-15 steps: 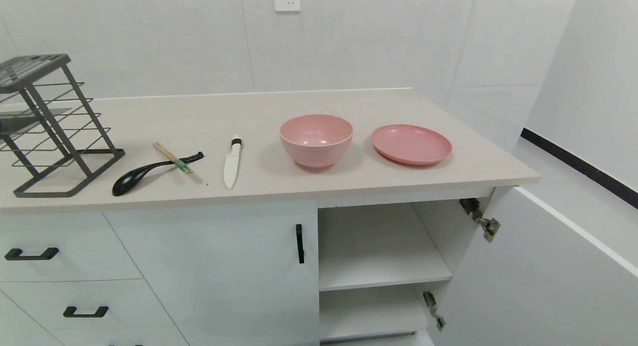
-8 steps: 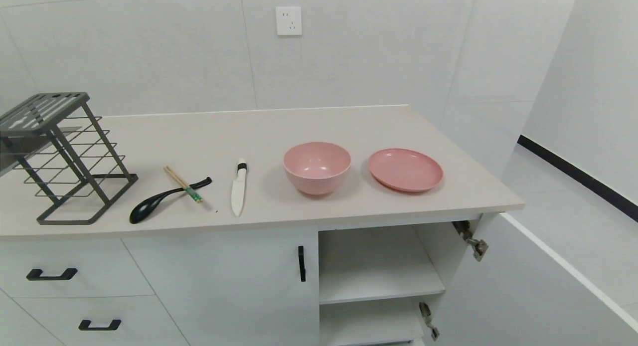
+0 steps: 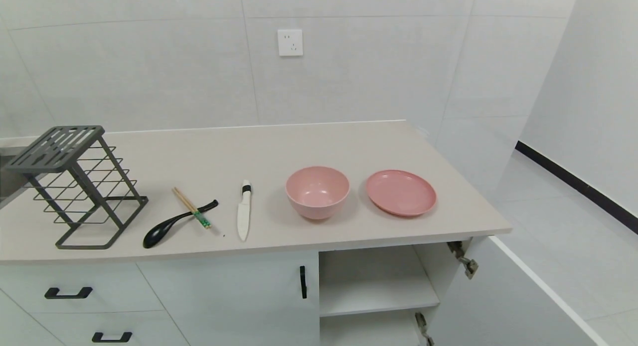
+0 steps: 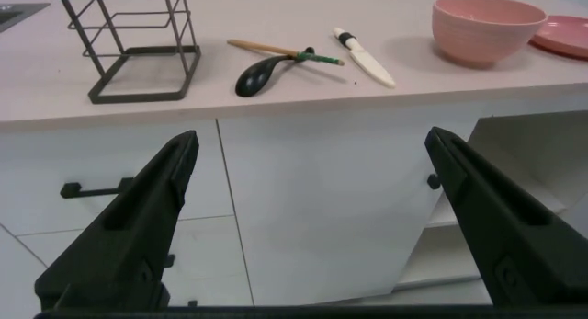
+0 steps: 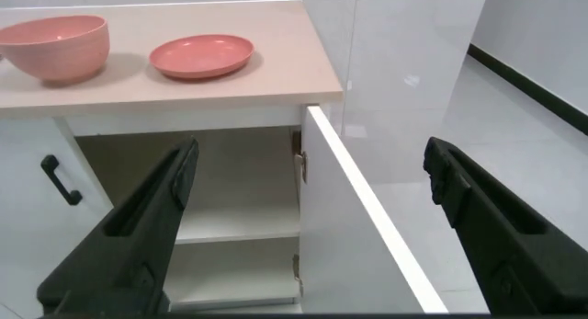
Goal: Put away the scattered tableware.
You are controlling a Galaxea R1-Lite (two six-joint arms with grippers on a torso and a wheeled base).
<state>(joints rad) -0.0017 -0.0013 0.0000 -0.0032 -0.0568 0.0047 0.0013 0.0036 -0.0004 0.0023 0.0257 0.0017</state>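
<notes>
a pale beige counter (image 3: 299, 146) is running along a white tiled wall carrying a white socket (image 3: 290, 42). white drawers (image 3: 30, 281) are sitting below it, and a cabinet door (image 3: 518, 296) at the right end is standing wide open, baring a white shelf (image 3: 374, 286). along the front edge, left to right, a dark wire rack (image 3: 75, 186) is standing. a black spoon (image 3: 167, 228) is lying with green-tipped wooden chopsticks (image 3: 192, 214) crossing its handle, and a white knife (image 3: 243, 216) with a black band is lying apart. a pink bowl (image 3: 317, 191) is sitting upright and a flat pink plate (image 3: 401, 192) is resting just beside it. the left gripper (image 4: 310, 144) is hanging before the drawers, fingers spread wide and holding nothing. the right gripper (image 5: 312, 153) is hanging before the bared shelf, likewise wide.
</notes>
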